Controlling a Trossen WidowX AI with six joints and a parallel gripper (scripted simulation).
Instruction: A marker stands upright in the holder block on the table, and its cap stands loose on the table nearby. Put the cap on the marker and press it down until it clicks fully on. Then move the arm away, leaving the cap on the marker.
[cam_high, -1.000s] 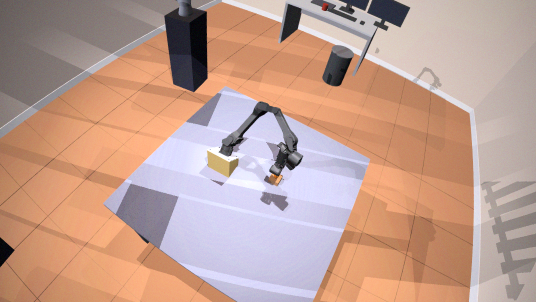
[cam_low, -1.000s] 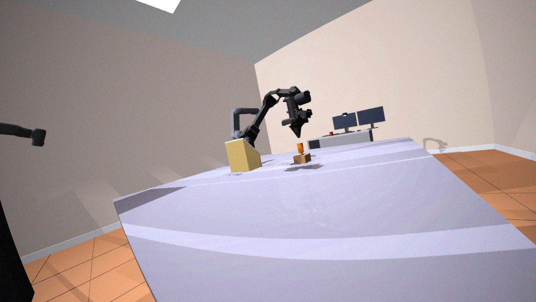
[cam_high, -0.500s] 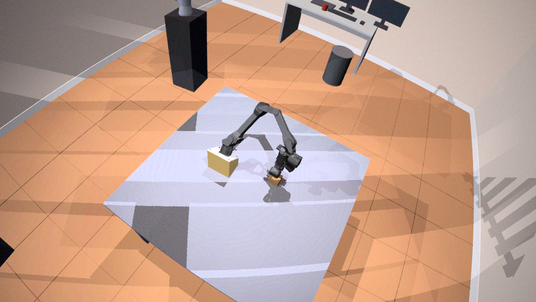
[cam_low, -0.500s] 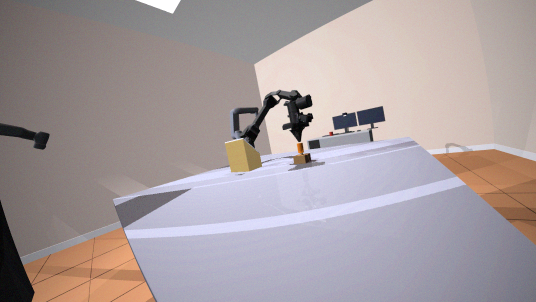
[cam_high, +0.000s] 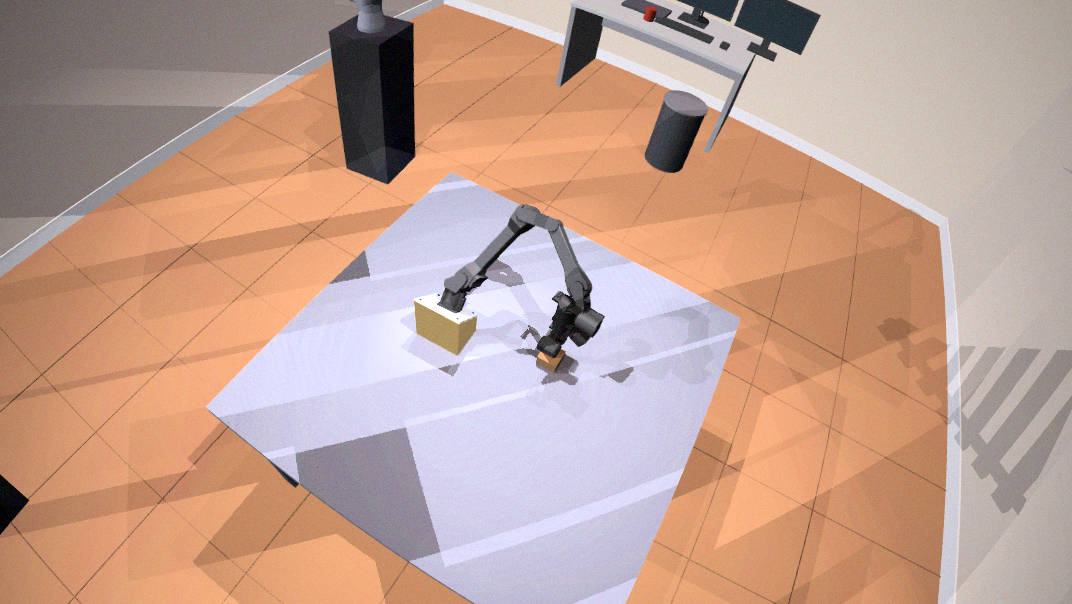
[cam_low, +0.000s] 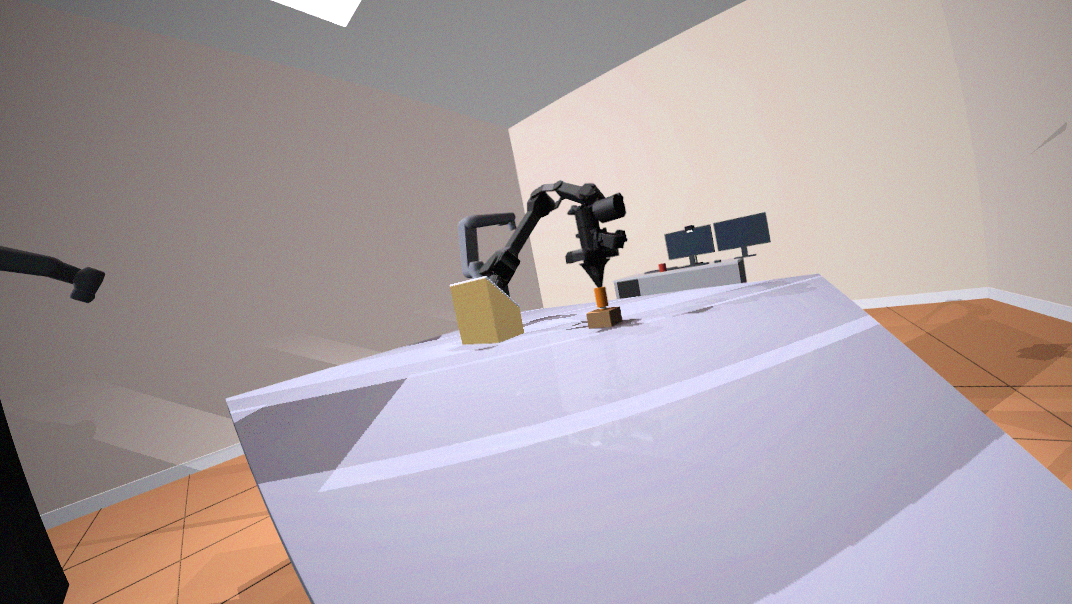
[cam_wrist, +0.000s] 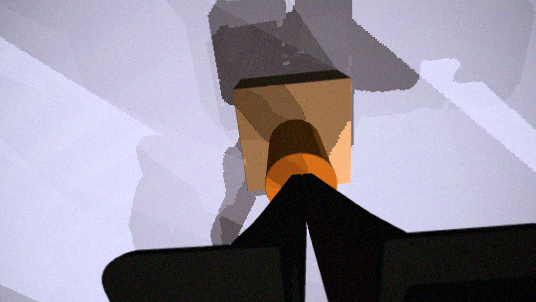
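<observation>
Top view: the holder block stands on the desk, below the fingers; the cap is hidden.

Exterior view: the orange cap stands upright above the block, so placement appears done. The closed, empty fingers are directly over it, at or just above its top.

Wrist view: the closed tips overlap the near part of the cap's top. Contact and full seating cannot be confirmed. Pressing, apparently the current step, and arm withdrawal likely remain.
</observation>
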